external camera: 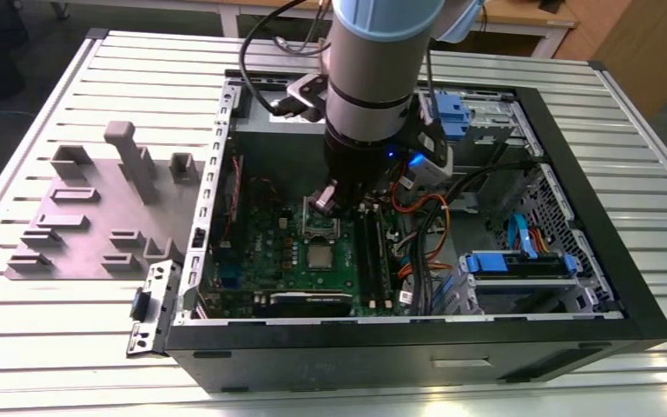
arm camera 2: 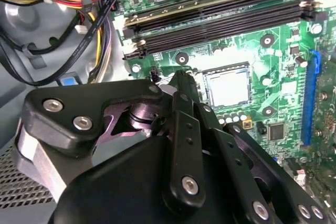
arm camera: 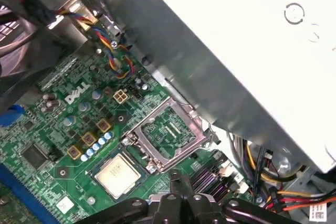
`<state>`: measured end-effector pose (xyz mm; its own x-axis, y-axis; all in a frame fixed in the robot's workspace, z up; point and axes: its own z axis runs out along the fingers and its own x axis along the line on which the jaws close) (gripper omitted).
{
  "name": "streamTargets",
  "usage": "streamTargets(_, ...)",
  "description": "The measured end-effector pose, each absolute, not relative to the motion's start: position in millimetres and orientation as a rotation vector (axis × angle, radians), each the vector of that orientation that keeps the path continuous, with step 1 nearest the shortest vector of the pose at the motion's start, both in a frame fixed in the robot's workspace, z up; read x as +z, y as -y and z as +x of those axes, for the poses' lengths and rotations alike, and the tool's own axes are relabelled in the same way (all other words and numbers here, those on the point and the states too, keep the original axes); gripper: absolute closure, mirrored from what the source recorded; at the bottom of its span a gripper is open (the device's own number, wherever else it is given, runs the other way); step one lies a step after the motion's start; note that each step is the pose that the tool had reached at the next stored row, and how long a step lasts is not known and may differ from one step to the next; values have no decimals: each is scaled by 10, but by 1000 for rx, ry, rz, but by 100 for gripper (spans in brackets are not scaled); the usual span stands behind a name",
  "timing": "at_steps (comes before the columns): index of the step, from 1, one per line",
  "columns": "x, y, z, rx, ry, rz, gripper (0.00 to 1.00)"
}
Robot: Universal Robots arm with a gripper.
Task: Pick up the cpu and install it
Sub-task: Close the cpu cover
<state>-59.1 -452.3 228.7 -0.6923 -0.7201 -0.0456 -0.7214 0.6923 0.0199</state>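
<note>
The cpu [arm camera: 116, 174] lies flat in the open socket on the green motherboard [arm camera: 52, 124], its dull silvery top facing up; in the second wrist view the cpu [arm camera 2: 227, 86] sits inside its pale rim. The hinged metal socket frame [arm camera: 169, 132] stands flipped open just beside it. The jaws of the gripper [arm camera: 181, 195] hang above the board near the chip, apart from it, holding nothing; they are pressed together. The board lies in the open computer case [external camera: 611, 287], which also holds dark memory slots [arm camera 2: 220, 22], bundled cables [arm camera 2: 79, 3] and blue drive brackets [external camera: 519, 263]. The case rests on a slatted worktop [external camera: 67, 321], beside a grey fixture block [external camera: 90, 217]
</note>
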Motion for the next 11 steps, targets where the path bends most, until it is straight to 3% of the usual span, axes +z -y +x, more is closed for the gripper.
streamTargets(11,2278,4453,-500,58,-2816,-1315,89)
